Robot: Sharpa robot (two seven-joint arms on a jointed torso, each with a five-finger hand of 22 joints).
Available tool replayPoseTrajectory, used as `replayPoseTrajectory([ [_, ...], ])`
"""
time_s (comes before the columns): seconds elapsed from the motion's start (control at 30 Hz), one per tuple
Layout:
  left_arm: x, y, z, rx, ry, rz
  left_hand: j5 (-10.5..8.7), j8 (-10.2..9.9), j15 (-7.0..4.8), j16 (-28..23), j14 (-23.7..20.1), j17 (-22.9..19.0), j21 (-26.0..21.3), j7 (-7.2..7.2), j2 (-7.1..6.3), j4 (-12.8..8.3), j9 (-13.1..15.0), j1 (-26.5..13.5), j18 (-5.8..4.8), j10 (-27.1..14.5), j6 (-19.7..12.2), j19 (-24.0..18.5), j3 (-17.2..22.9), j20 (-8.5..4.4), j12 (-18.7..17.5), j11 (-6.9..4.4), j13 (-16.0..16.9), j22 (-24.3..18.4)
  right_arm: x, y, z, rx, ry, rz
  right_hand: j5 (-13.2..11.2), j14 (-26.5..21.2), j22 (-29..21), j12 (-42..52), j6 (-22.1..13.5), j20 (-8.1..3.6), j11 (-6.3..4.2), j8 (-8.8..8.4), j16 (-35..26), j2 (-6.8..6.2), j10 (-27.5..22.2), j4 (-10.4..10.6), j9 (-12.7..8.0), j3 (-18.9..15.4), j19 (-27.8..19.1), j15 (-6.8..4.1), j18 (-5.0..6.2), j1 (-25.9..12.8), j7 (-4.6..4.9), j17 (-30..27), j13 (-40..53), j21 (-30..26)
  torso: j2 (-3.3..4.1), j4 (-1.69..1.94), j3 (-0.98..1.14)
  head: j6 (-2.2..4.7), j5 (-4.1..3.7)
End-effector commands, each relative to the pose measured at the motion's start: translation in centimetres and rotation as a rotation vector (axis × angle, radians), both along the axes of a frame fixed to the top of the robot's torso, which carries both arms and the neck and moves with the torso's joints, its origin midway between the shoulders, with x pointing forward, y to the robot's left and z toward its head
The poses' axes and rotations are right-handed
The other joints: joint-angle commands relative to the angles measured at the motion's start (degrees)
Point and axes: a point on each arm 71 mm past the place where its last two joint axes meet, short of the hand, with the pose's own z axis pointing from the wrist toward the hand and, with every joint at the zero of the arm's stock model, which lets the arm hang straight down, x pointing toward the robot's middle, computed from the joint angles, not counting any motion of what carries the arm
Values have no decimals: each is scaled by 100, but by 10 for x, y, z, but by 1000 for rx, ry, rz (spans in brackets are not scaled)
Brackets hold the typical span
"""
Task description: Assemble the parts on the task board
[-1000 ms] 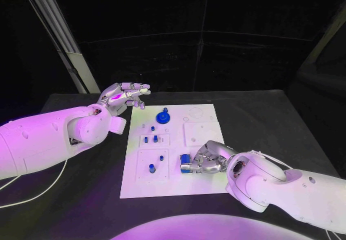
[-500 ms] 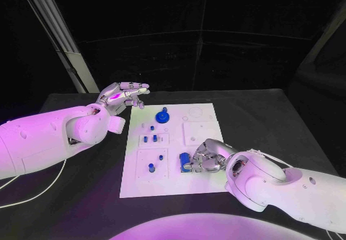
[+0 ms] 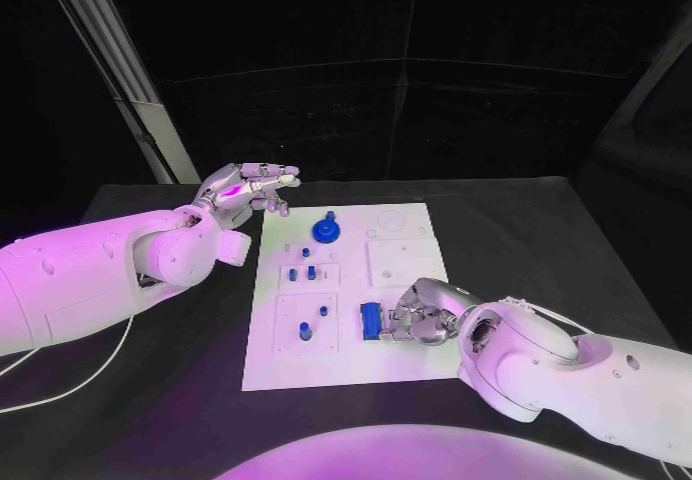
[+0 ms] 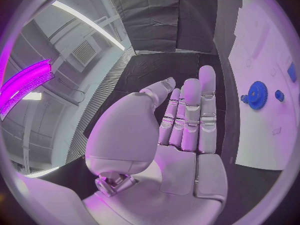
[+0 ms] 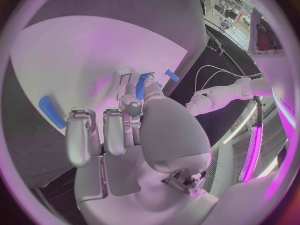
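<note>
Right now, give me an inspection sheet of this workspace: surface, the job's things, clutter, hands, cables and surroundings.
Surface: black table with the white task board lying in its middle.
Job's things: a blue gear stands at the board's far end; small blue parts sit in the board's left-side recesses; a longer blue block lies on the board by the right hand.
Clutter: nothing seen.
Hands: left hand is raised off the board's far left corner, fingers apart, holding nothing; right hand is raised over the board beside the blue block, grip cannot be told.
Cables: a pale cable runs over the table's left side.
Surroundings: dark curtains behind; a slanted metal post at the left.
</note>
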Motion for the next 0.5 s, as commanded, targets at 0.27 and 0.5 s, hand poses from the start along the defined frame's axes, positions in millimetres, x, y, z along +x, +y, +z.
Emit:
replayPoseTrajectory([
  [0.27,0,0,1,-8,1,-10,11,35,6,-8,-51,-8,-42,21,46,-32,-8,5,81,-38,-35,-33,-7,-1,40,6,-7,-7,-1,-6,6,79,-40,20,-76,297,883,-140,-135,-13,42,-5,-67,-75,-39,58,11,-234,147,-15,-45,-127,54,-84,-86,-38,-2,-1,1,10,-6],
  [0.5,-1,0,1,-8,0,-10,12,37,7,-12,-61,-15,-47,22,45,-40,-9,9,81,-43,-39,-38,-8,-1,44,7,-9,-11,-3,-34,19,165,-125,16,257,304,871,-150,-535,46,145,-318,-73,136,-62,-30,-109,-208,138,63,-42,158,195,-75,-73,-50,-12,-19,-1,37,-36],
])
